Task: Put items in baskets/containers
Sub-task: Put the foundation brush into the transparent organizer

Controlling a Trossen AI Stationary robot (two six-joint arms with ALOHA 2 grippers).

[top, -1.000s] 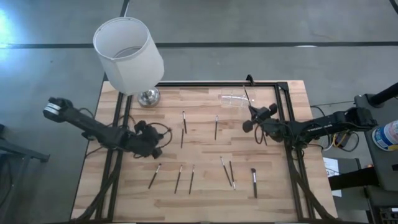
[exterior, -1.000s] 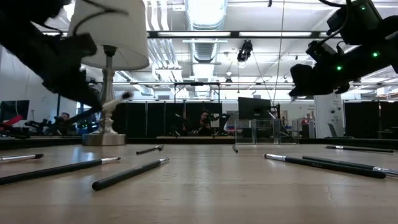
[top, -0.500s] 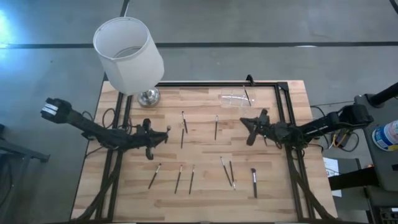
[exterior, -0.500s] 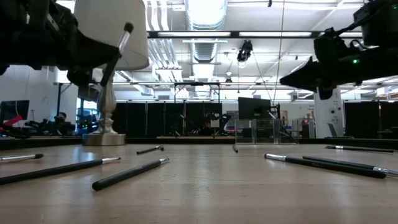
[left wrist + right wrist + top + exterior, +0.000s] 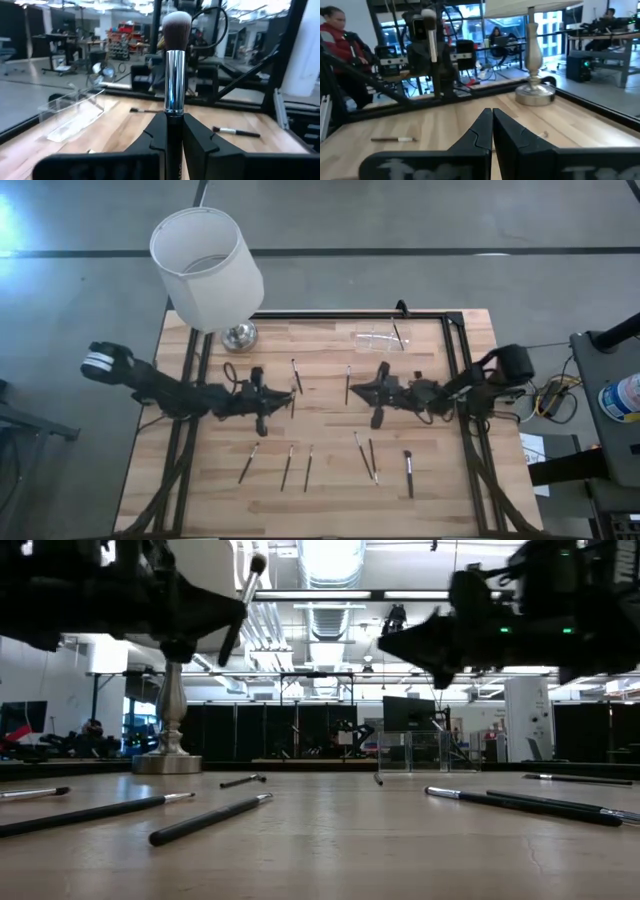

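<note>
My left gripper (image 5: 272, 396) hovers over the table's middle left, shut on a makeup brush (image 5: 175, 75) with a silver ferrule and a pale bristled head. My right gripper (image 5: 356, 388) hovers over the middle right, shut and empty (image 5: 492, 120); the two point at each other. The clear holder (image 5: 378, 338) stands at the far edge with one brush (image 5: 397, 333) in it. Several dark brushes lie flat on the wood: three near the middle (image 5: 296, 375) (image 5: 347, 383), and a row toward the near edge (image 5: 288, 466) (image 5: 366, 457) (image 5: 408, 472). My left gripper pinches the brush's dark handle (image 5: 173, 131) just below the silver ferrule, between its two fingers. The fingers come about level from the table's left. The brush is lifted clear, and its bristled head (image 5: 256, 562) stands tilted up above the fingers.
A lamp stands at the far left corner, its white shade (image 5: 207, 268) high over its metal base (image 5: 240, 335). A black frame (image 5: 455, 350) runs along the far and right sides. In the right wrist view a person (image 5: 342, 45) sits beyond the table.
My left gripper has risen and travelled toward the table's right, carrying the brush; the brush has tipped up from low and slanted to nearly upright. My right gripper has moved toward the table's left, away from the clear holder, toward the middle.
</note>
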